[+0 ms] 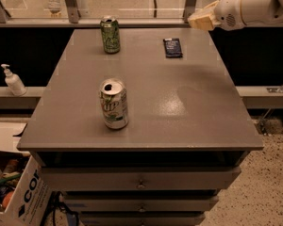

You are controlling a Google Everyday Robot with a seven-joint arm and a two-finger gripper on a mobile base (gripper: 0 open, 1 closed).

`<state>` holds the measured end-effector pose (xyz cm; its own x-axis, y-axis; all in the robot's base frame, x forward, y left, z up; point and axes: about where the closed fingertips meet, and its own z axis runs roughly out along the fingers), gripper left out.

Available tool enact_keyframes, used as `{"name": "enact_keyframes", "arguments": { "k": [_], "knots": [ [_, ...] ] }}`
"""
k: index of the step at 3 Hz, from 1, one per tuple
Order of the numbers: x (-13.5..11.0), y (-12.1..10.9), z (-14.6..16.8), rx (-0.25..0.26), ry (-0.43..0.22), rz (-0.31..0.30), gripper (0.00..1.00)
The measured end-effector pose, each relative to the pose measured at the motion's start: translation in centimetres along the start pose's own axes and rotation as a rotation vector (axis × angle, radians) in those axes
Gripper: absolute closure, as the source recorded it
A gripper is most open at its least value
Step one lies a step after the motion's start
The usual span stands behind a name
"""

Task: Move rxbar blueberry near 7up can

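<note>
The rxbar blueberry (172, 47) lies flat on the far right part of the grey table (188, 102), a dark navy wrapper with small white print. The 7up can (114, 104) stands upright toward the table's front left, white and silver with green lettering and an opened top. My gripper (200, 21) comes in from the upper right on a white arm. It hovers above the table's far right edge, a little right of and beyond the bar, touching nothing.
A darker all-green can (110, 34) stands upright at the far left of the table. A soap dispenser (12, 80) sits on the ledge to the left. A cardboard box (23, 197) stands on the floor at lower left. Drawers (140, 179) run under the tabletop.
</note>
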<state>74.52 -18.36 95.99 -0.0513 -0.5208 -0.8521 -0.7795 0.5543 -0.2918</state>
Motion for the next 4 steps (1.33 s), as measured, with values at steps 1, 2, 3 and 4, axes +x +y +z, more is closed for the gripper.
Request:
{"name": "enact_keyframes", "arguments": {
  "k": [1,2,3,4],
  "knots": [
    [1.2,0.6,2.3,0.022,0.081,-0.013,0.35],
    [2.9,0.5,4.4,0.042,0.146,-0.009,0.12],
    [4.4,0.1,6.3,0.06,0.184,0.019,0.0],
    [5.8,-0.9,7.5,0.088,0.203,0.065,0.0]
  ]
}}
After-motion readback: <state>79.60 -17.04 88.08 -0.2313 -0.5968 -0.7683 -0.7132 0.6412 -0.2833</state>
